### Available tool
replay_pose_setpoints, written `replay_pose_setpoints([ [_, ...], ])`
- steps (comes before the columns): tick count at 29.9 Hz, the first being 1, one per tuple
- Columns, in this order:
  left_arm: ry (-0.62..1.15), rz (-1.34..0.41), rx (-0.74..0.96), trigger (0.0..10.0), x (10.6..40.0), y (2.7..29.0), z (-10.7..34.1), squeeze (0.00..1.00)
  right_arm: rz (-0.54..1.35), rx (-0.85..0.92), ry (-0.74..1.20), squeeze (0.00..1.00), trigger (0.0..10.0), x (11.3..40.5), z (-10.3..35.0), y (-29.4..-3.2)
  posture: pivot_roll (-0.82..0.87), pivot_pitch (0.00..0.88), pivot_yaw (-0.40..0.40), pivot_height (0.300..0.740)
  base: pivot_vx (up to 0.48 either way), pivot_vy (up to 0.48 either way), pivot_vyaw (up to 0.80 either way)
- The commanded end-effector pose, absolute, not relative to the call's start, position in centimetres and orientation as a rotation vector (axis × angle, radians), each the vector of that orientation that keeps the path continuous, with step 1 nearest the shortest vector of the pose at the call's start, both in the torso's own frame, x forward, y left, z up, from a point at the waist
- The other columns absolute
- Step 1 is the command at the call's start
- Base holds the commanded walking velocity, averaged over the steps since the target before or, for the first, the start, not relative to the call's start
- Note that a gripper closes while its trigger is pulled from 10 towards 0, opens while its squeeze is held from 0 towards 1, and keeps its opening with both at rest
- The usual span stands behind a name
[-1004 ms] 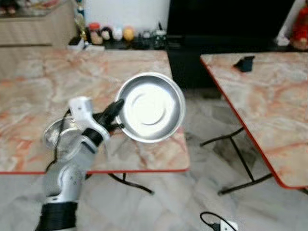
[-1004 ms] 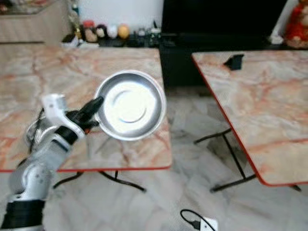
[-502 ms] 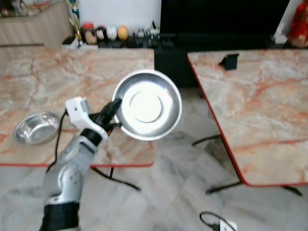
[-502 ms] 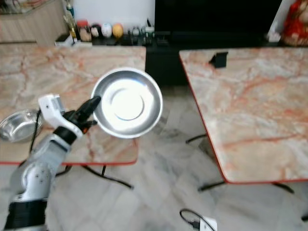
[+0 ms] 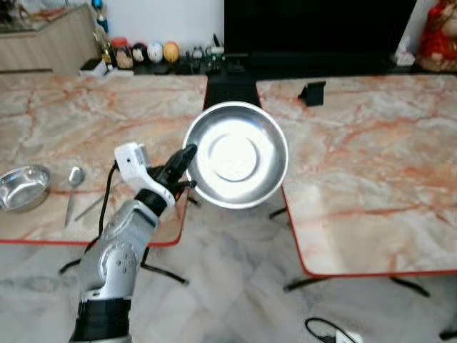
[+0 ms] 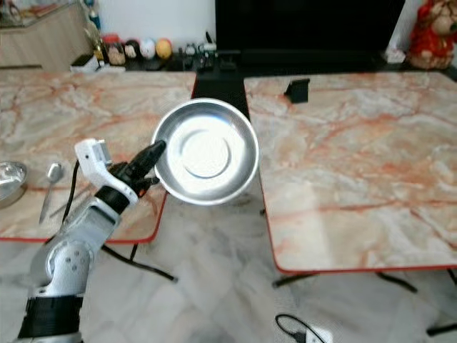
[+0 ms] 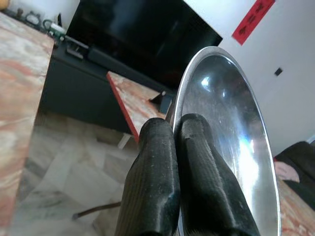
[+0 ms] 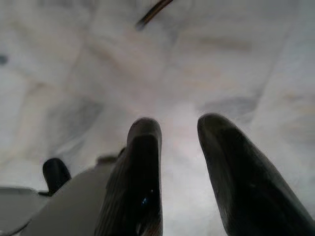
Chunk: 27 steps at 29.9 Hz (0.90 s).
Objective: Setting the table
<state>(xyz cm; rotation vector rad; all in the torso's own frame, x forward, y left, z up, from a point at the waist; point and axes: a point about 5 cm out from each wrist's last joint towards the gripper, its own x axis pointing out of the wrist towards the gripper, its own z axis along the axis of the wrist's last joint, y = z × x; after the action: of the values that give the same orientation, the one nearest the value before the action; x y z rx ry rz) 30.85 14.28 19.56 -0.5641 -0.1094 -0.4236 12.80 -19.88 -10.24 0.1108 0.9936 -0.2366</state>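
Note:
My left gripper (image 5: 184,158) is shut on the rim of a shiny steel plate (image 5: 235,154), held up in the air over the gap between two marble tables. In the left wrist view both black fingers (image 7: 162,187) pinch the steel plate's edge (image 7: 231,123). A small steel bowl (image 5: 23,187) and a spoon (image 5: 72,187) lie on the left table (image 5: 107,114). The right table (image 5: 371,164) stands just beyond the plate. My right gripper (image 8: 174,147) hangs open over the pale floor.
A small black object (image 5: 311,91) sits at the right table's far edge. A dark TV cabinet (image 5: 314,36) and a shelf of small ornaments (image 5: 143,53) line the back wall. A cable and white plug (image 5: 335,332) lie on the floor.
The camera has swung to the right: the right table fills more of the view and the spoon has come into sight. The plate stays held in my left gripper.

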Motion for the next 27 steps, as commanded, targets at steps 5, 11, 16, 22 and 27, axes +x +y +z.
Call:
replay_pose_setpoints([
  [5,-0.122,-0.404,-0.564,10.0,30.93,14.66,19.75,0.00,-0.232,0.130,1.003,0.00,10.0,12.73,-10.38,-19.19,0.04,0.000,-0.021,0.740,0.000,-0.286,0.00],
  [11,-0.117,-0.410,-0.564,10.0,30.83,14.42,19.59,0.00,-0.226,0.122,1.005,0.00,10.0,12.77,-10.36,-19.22,0.04,0.000,-0.024,0.740,0.000,-0.284,0.00],
  [16,-0.117,-0.403,-0.565,10.0,30.84,14.55,19.55,0.00,-0.227,0.121,1.005,0.00,10.0,12.80,-10.35,-19.27,0.03,0.000,-0.024,0.740,0.000,-0.286,0.00],
  [22,-0.115,-0.398,-0.557,10.0,30.84,14.80,19.47,0.00,-0.229,0.120,1.004,0.00,10.0,12.81,-10.34,-19.32,0.03,0.000,-0.025,0.740,0.000,-0.284,0.00],
  [27,-0.113,-0.397,-0.549,10.0,30.85,14.98,19.47,0.00,-0.229,0.120,1.004,0.00,10.0,12.81,-10.34,-19.31,0.03,0.000,-0.025,0.740,0.000,-0.283,0.00],
])
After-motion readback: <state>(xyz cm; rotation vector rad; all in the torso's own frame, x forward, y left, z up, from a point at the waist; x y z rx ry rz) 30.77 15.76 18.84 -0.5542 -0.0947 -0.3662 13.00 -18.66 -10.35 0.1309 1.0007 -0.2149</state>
